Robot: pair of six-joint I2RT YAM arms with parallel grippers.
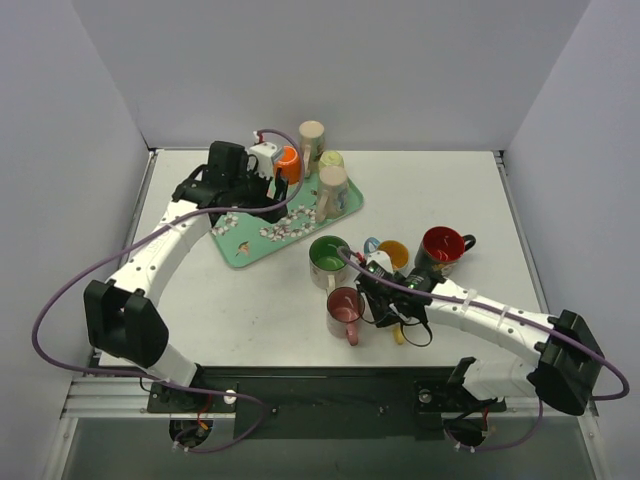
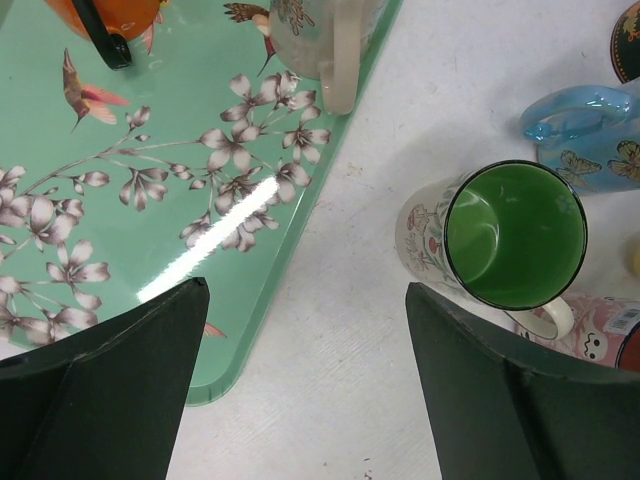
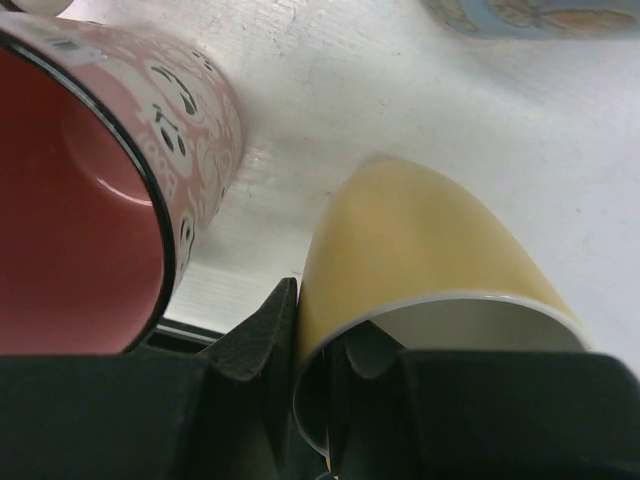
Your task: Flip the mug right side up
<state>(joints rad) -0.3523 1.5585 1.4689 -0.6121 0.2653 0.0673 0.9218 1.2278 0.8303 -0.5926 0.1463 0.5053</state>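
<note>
Close to the table's (image 1: 250, 300) front edge, the right gripper (image 3: 322, 328) was clamped on the rim of the yellow mug (image 3: 420, 240), just beside the pink mug (image 3: 190, 130). Farther back stood the green mug (image 2: 515, 235). Beyond it, the left gripper (image 2: 305, 290) hung wide open over the tray (image 2: 180, 120).

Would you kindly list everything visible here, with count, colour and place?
tray: one, mint green floral, table's left
orange mug: one, orange, tray's far end
pale mugs: three, two cream and one yellow-green, tray's far right
green-lined mug: one, white floral outside, right of tray
pink mug: one, pink, nearer than green-lined mug
blue mug: one, blue with butterflies, beside green-lined mug
orange-lined mug: one, outside unclear, table centre
red mug: one, dark red, right of orange-lined mug
yellow mug: one, yellow, in right claw beside pink mug
table: one, white
left claw: one, black, open over tray's edge
right claw: one, black, shut on yellow mug's rim
</note>
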